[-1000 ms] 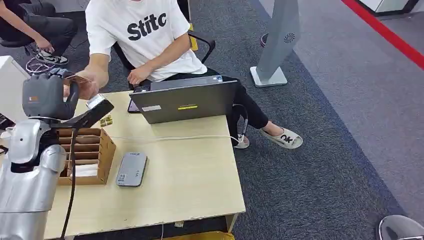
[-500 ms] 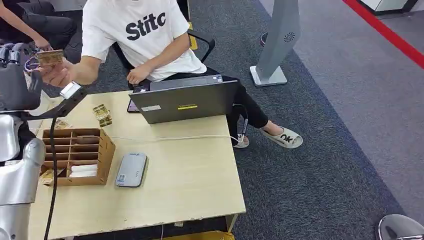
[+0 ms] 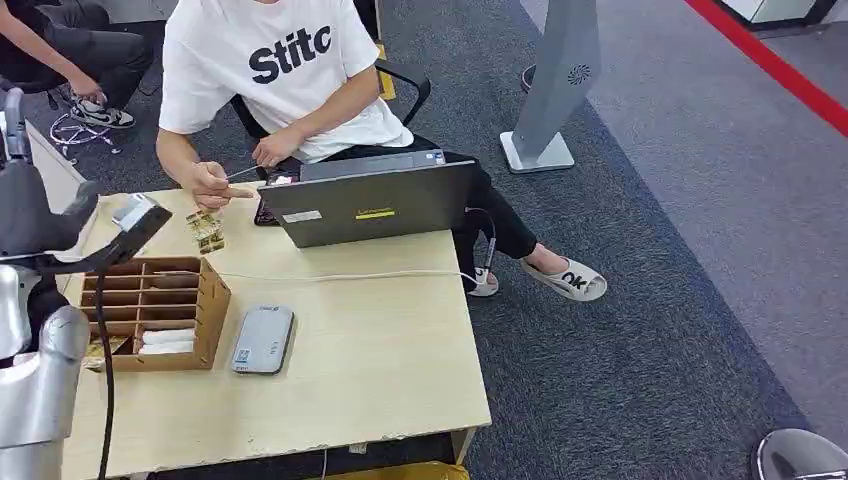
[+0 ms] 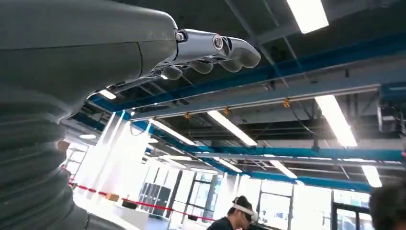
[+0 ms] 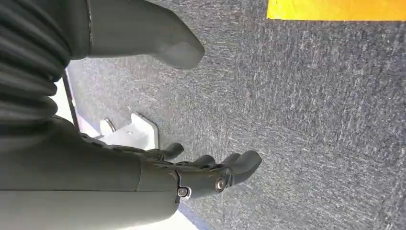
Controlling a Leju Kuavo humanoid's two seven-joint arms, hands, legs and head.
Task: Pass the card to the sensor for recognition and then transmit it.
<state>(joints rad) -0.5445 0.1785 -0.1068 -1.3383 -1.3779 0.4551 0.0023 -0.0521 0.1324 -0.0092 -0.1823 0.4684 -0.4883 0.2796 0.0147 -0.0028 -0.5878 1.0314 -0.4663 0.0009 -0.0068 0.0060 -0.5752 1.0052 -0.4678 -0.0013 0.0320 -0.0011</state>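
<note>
The handover looks finished: the person's hand [image 3: 212, 186] holds what looks like the thin card [image 3: 243, 172] beside the grey laptop [image 3: 368, 203]. The left hand [image 4: 213, 51] is raised with fingers apart, empty; the right hand [image 5: 210, 175] hangs empty over carpet. Next — probably another card from the slotted wooden box [image 3: 205, 310].

Table layout, placed from the raised left hand [image 3: 25, 200]

Compartment box [image 3: 155, 310] on the table [image 3: 380, 370] just below the hand; sensor [image 3: 264, 338] right of box; card stack [image 3: 205, 230] right of hand; laptop [image 3: 370, 205] farther right; person [image 3: 280, 80] seated behind.
</note>
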